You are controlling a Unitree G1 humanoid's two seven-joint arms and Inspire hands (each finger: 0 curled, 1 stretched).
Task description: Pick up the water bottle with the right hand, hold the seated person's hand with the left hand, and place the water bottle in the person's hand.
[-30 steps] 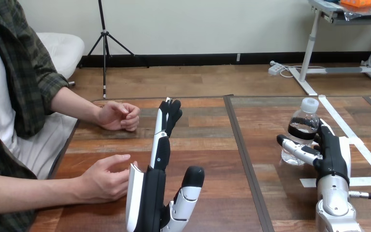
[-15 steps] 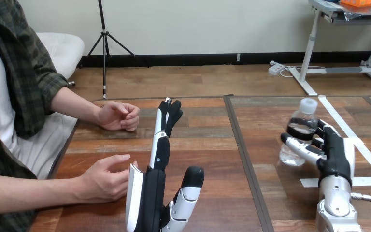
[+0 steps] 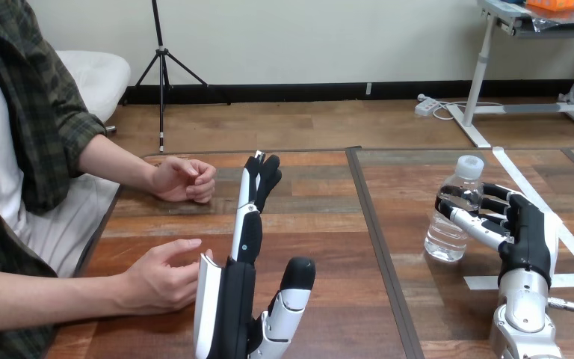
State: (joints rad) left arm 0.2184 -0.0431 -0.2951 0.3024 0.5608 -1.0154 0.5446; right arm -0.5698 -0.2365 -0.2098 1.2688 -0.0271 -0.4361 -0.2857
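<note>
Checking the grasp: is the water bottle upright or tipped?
Tipped. The water bottle leans with its top toward the right hand, whose fingers curl round it.

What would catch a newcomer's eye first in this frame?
The right hand at the table's right, its fingers curled round a tilted clear water bottle with a white cap. Next, the left hand at bottom centre, upright with straight fingers, close beside the person's near hand resting on the wooden table.
</note>
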